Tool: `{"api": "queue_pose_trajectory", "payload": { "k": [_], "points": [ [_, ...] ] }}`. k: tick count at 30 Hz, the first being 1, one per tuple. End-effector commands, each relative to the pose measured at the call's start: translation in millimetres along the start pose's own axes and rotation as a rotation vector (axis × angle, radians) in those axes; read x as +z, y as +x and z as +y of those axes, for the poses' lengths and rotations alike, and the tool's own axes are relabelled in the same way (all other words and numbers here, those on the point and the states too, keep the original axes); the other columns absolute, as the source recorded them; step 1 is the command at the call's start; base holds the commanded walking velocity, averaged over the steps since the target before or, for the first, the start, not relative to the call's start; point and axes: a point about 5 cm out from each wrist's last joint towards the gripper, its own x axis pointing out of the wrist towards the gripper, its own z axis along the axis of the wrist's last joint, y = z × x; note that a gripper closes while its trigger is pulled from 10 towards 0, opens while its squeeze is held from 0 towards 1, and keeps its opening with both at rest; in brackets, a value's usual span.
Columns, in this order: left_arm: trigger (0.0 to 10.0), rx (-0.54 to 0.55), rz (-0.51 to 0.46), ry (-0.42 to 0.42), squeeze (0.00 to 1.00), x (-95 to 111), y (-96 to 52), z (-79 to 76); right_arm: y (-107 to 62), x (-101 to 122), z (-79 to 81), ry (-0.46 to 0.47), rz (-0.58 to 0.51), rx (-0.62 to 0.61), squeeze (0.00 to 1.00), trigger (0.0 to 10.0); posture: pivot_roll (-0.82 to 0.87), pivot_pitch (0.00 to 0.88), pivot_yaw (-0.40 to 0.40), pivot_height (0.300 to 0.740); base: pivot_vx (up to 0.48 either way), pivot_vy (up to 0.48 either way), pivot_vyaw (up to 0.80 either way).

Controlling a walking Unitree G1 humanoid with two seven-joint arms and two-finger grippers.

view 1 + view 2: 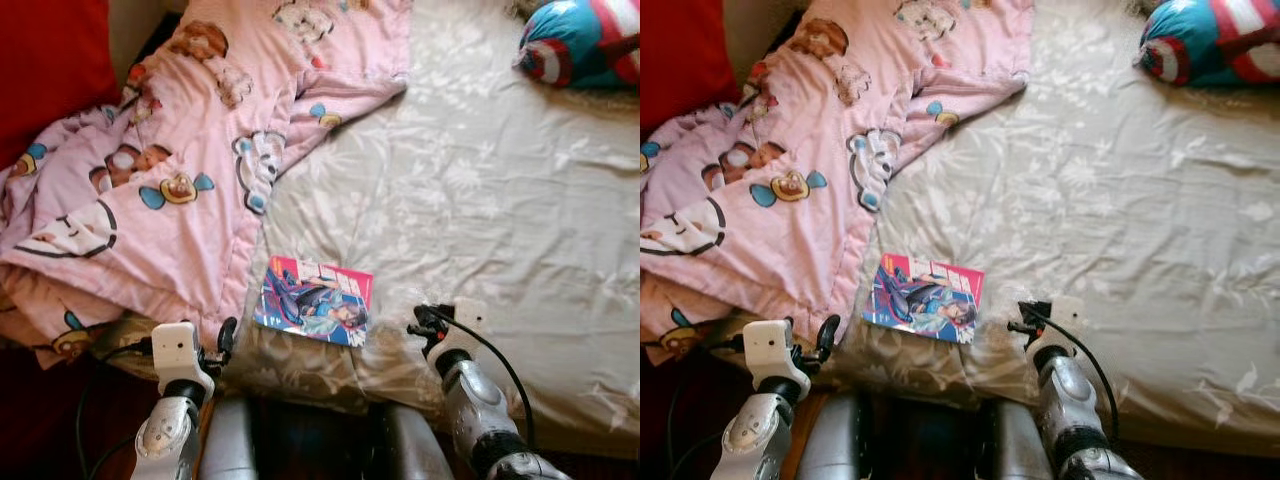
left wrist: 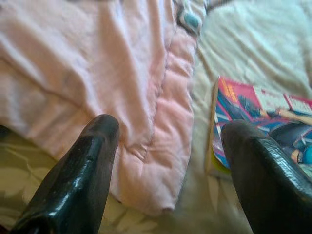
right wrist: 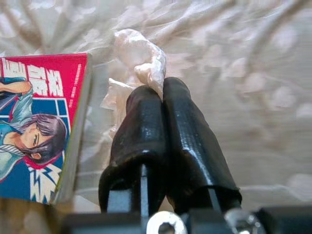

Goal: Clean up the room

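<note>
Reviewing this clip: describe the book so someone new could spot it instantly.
Start from the bed with the pale floral sheet. Near its front edge, just right of the pink cartoon blanket, lies the book, flat. It is the only hard, glossy thing there: a comic-style cover in pink and blue.

silver arms, glossy black fingers

A bed under a pale floral sheet (creased) fills the scene; something red stands at 10 o'clock.
</note>
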Motion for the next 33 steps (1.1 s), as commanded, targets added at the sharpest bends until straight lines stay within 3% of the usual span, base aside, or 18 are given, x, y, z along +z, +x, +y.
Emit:
{"api": "queue_pose_trajectory", "payload": {
  "k": [1, 2, 3, 4, 5, 12, 15, 17, 19, 20, 25, 33],
  "points": [
    [10.0, 0.052, 0.036, 0.01, 0.0, -11, -12.6, 12.6, -7.4, -6, -1.8, -0.027, -0.011, 0.015, 0.0, 0.0, 0.05, 0.121, -0.085, 0.629, 0.0, 0.0, 0.0],
    [10.0, 0.058, 0.04, 0.012, 0.0, -12, -13.7, 14.3, -8.3, -6, -2.1, -0.025, -0.016, 0.014, 0.0, 0.0, 0.05, 0.105, -0.084, 0.629, 0.0, 0.0, 0.0],
    [10.0, 0.069, 0.042, 0.032, 0.0, -14, -17.0, 20.0, -10.7, -6, -2.4, -0.031, -0.032, 0.016, 0.0, 0.8, 0.05, 0.092, -0.083, 0.629, 0.0, 0.0, 0.0],
    [10.0, 0.082, 0.04, 0.041, 0.0, -14, -19.4, 24.9, -12.3, -6, -2.4, -0.033, -0.038, 0.018, 0.0, 2.4, 0.05, 0.092, -0.083, 0.629, 0.0, 0.0, 0.0],
    [10.0, 0.092, 0.041, 0.042, 0.0, -14, -19.9, 27.6, -12.5, -7, -2.0, -0.036, -0.035, 0.018, 0.0, 10.0, 0.05, 0.073, -0.081, 0.629, 0.0, 0.0, 0.0],
    [10.0, 0.093, 0.112, 0.054, 0.0, -32, -27.6, 36.6, -20.5, -20, -7.0, -0.083, 0.01, -0.003, 0.0, 10.0, 0.05, 0.032, -0.074, 0.629, 0.0, 0.0, 0.0],
    [10.0, 0.106, 0.159, 0.039, 0.0, -45, -33.2, 37.2, -23.2, -23, -11.0, 0.074, 0.003, -0.088, 0.0, 10.0, 0.05, 0.01, -0.065, 0.639, 0.0, 0.0, 0.0],
    [10.0, 0.106, 0.188, 0.029, 0.0, -53, -36.9, 35.6, -24.3, -24, -13.8, 0.12, -0.007, -0.13, 0.0, 10.0, 0.04, 0.0, -0.058, 0.649, 0.0, 0.0, 0.0],
    [10.0, 0.104, 0.208, 0.026, 0.0, -57, -39.2, 34.5, -25.5, -26, -13.8, 0.112, 0.001, -0.131, 0.0, 10.0, 0.04, 0.0, -0.057, 0.659, 0.0, 0.0, 0.0],
    [10.0, 0.107, 0.249, 0.021, 0.0, -67, -44.2, 34.5, -29.3, -36, -6.8, 0.044, 0.043, -0.075, 0.0, 10.0, 0.04, 0.0, -0.048, 0.674, 0.0, 0.0, 0.0],
    [10.0, 0.117, 0.305, 0.004, 0.0, -79, -51.2, 37.0, -34.0, -48, -2.7, 0.019, 0.097, -0.051, 0.0, 10.0, 0.04, 0.0, -0.049, 0.694, 0.0, 0.0, 0.0],
    [10.0, 0.11, 0.486, -0.013, 0.0, -110, -68.0, 38.3, -37.2, -54, -13.3, 0.0, 0.161, -0.101, 0.0, 10.0, 0.04, 0.0, -0.045, 0.739, 0.0, 0.0, 0.0]
  ]
}}
